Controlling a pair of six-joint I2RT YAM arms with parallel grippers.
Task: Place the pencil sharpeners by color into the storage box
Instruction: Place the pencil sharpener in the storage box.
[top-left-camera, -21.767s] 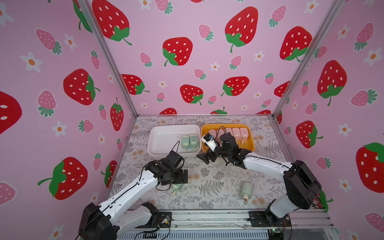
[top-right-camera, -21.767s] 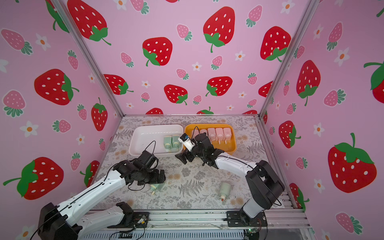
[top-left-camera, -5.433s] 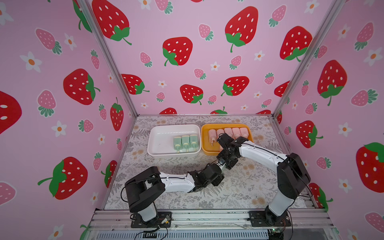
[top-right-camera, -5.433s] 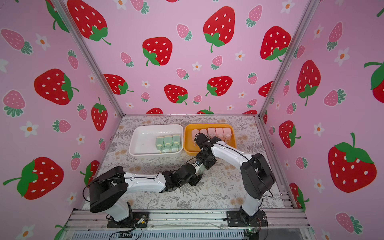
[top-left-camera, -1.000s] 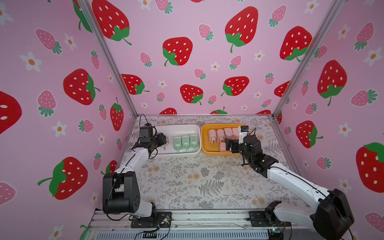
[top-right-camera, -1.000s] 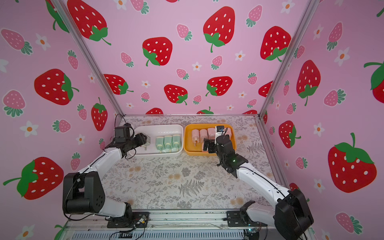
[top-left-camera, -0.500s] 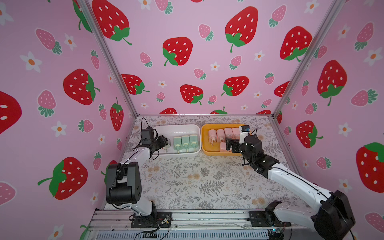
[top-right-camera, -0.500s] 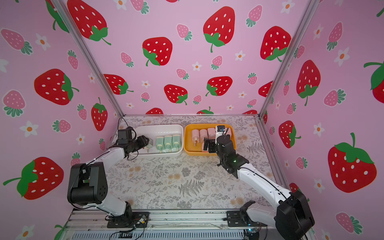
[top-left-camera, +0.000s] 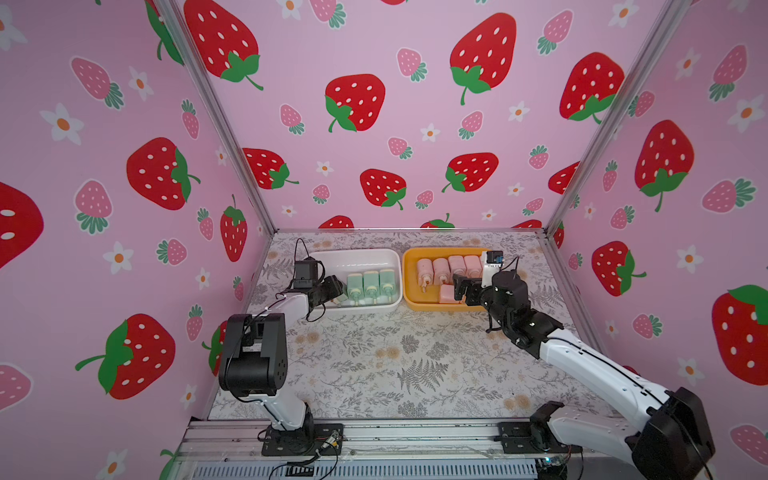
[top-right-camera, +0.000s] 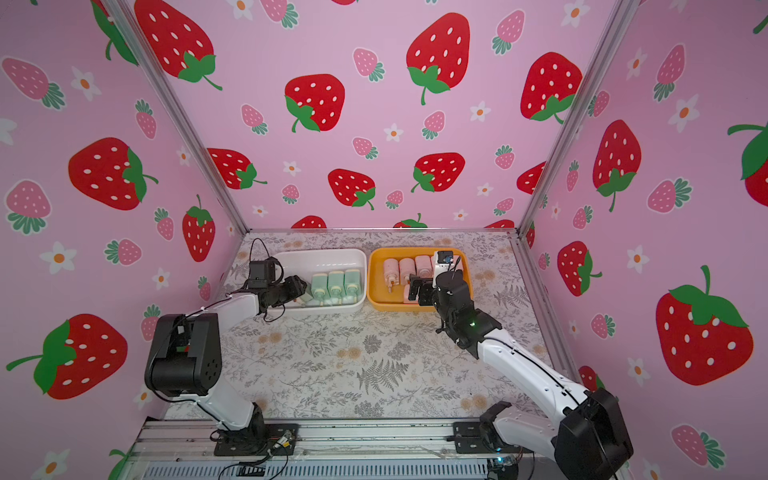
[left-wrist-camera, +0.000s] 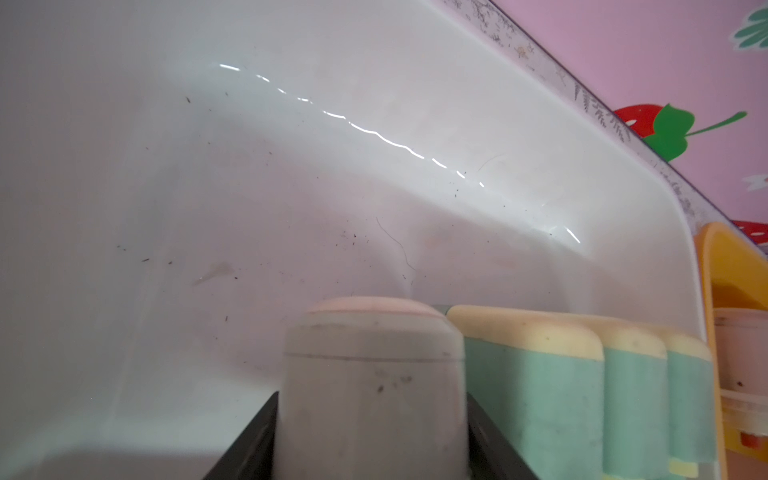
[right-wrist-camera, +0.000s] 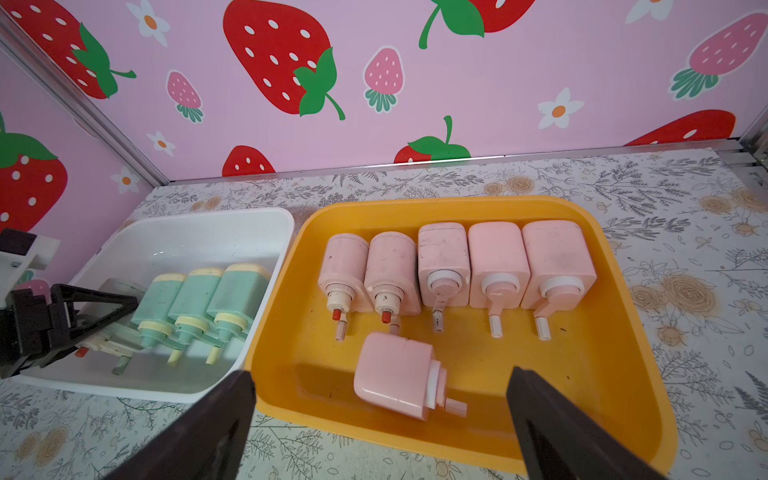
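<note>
Since the left gripper (top-left-camera: 333, 290) was clamped on the fourth mint sharpener (left-wrist-camera: 370, 395), down in the white box (top-left-camera: 357, 252), parallel to the three-mint row (top-left-camera: 371, 283) and just beside it, away from the orange tray (top-left-camera: 419, 306), letting go looked next. Right gripper (top-left-camera: 460, 291) hung wide open.

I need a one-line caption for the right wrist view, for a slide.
Open right gripper facing an orange plastic tray with six pale pink pencil sharpeners: five in a row, one lying apart.

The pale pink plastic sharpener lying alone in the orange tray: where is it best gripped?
Grip the lone pale pink plastic sharpener across its boxy body's long sides, from above: it lies flat, clear of the row. Avoid its thin cream neck.
</note>
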